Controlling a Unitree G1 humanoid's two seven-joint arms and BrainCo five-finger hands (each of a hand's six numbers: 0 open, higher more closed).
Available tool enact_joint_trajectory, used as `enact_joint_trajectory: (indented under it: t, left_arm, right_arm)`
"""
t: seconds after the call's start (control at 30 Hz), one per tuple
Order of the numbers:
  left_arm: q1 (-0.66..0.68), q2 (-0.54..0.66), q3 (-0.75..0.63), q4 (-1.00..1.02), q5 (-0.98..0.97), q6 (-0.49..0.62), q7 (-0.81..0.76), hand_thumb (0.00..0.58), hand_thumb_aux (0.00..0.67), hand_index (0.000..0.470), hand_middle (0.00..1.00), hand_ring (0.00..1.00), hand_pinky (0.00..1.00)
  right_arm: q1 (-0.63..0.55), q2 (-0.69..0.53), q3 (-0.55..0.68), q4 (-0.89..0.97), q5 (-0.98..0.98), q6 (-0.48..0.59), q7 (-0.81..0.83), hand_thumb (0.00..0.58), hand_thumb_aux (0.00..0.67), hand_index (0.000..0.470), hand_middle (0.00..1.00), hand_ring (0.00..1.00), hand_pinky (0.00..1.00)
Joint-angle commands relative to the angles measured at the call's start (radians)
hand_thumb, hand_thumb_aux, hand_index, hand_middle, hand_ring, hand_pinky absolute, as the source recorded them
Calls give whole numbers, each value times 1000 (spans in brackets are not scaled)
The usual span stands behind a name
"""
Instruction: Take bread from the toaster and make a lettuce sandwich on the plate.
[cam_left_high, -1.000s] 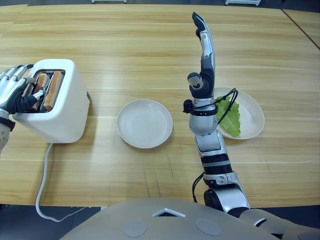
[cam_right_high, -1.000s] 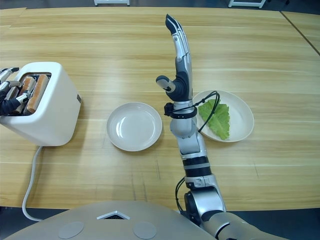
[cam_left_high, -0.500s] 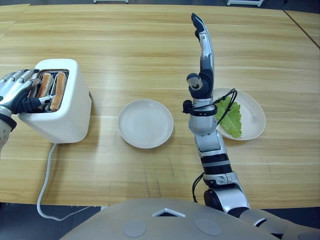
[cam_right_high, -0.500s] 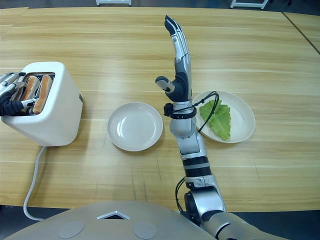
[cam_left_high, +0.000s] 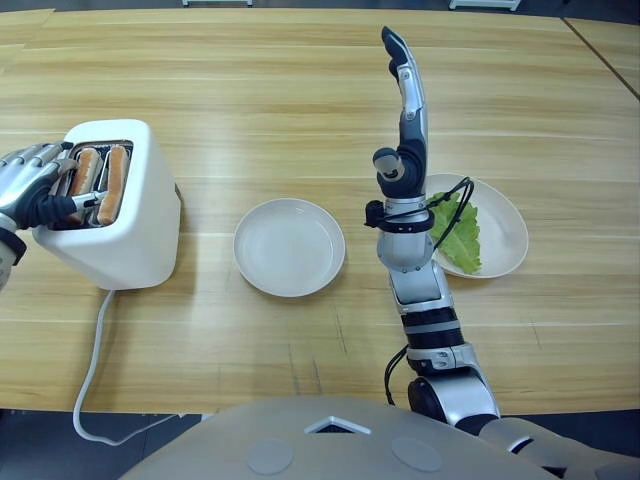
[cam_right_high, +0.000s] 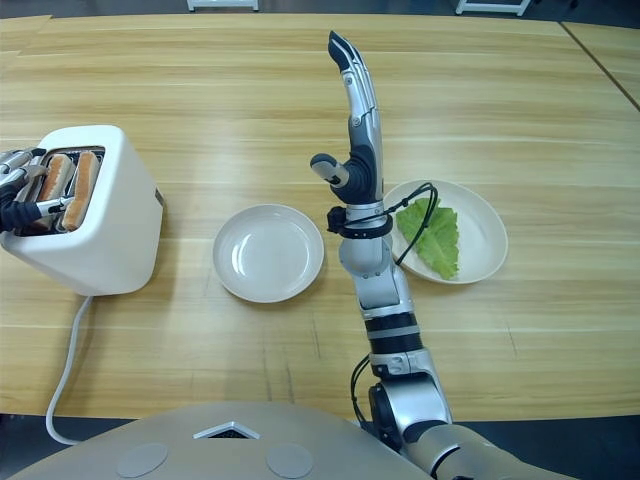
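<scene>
- The bread (two slices, as far as we can see) stands in the slots of the toaster, on the left of the table; none is out yet.
- Our left hand rests against the toaster's top by the outer slot; whether it grips a slice we cannot tell.
- The plate in the middle holds nothing, so we judge the sandwich not begun.
- The lettuce lies in a bowl to the right, untouched.
- Our right hand stands upright between plate and bowl, fingers straight, holding nothing.
- Left to do: lift a slice, lay it down, add lettuce, cover it.
</scene>
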Motion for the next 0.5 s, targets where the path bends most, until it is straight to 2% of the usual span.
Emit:
enact_joint_trajectory:
  t: [0.03, 0.3, 0.5]
  left_arm:
    - [29, -1, 10, -33, 1, 18, -48, 0, 0, 0, 0, 0, 0]
    - [15, -2, 38, -76, 18, 40, -51, 0, 0, 0, 0, 0, 0]
    - [-21, 20, 49, -76, 101, 32, 25, 0, 0, 0, 0, 0, 0]
  right_arm:
    - [-5, 2, 6, 6, 0, -1, 3, 0, 0, 0, 0, 0, 0]
    - [-6, 2, 8, 8, 3, -4, 5, 0, 0, 0, 0, 0, 0]
    - [-5, 1, 7, 8, 5, -9, 4, 0, 0, 0, 0, 0, 0]
